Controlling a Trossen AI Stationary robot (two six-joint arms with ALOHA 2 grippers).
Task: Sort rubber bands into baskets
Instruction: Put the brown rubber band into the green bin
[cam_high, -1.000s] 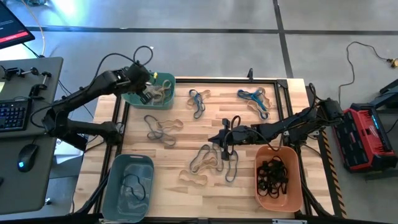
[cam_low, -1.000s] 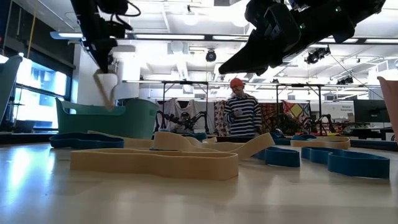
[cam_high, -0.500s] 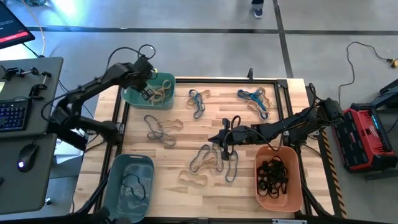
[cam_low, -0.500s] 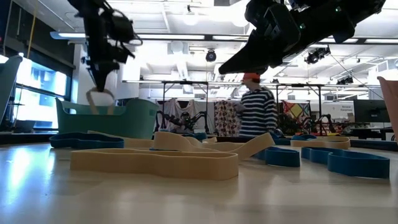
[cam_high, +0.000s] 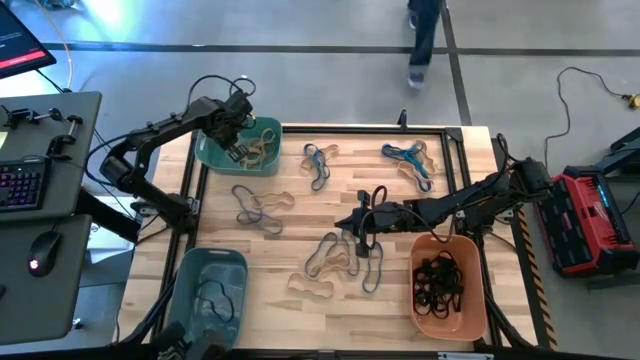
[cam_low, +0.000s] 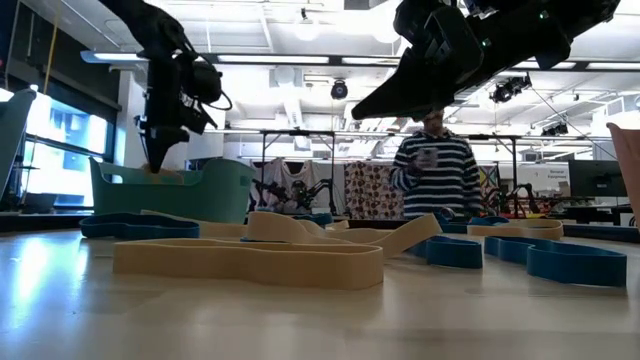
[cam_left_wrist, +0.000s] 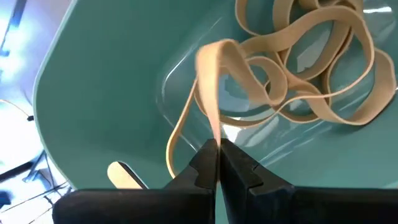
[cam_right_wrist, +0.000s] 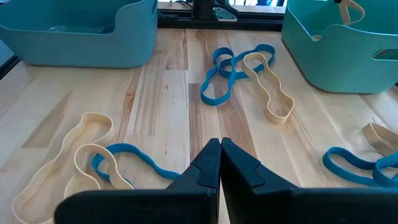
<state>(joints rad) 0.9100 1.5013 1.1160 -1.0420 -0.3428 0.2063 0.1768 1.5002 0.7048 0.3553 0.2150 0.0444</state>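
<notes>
left hand (cam_left_wrist: 214, 149) clamped on tan band (cam_left_wrist: 211, 93) inside teal basket (cam_left_wrist: 106, 93); right hand (cam_right_wrist: 219, 149) together.

you have three baskets: teal-green (cam_high: 214, 158) at 10 o'clock holding tan bands (cam_high: 258, 147), one tan loop (cam_left_wrist: 214, 87) pinched upright above them; grey-blue (cam_high: 190, 280) at 7 o'clock with what looks like a thin dark band; orange (cam_high: 470, 300) at 5 o'clock full of black bands (cam_high: 438, 282). loose tan, blue and grey bands (cam_high: 335, 255) lie scattered mid-table.

Left claw (cam_left_wrist: 216, 148) reaches down with fingers pinched together; right claw (cam_right_wrist: 219, 144) hovers low, fingers closed, arm stretched out.
</notes>
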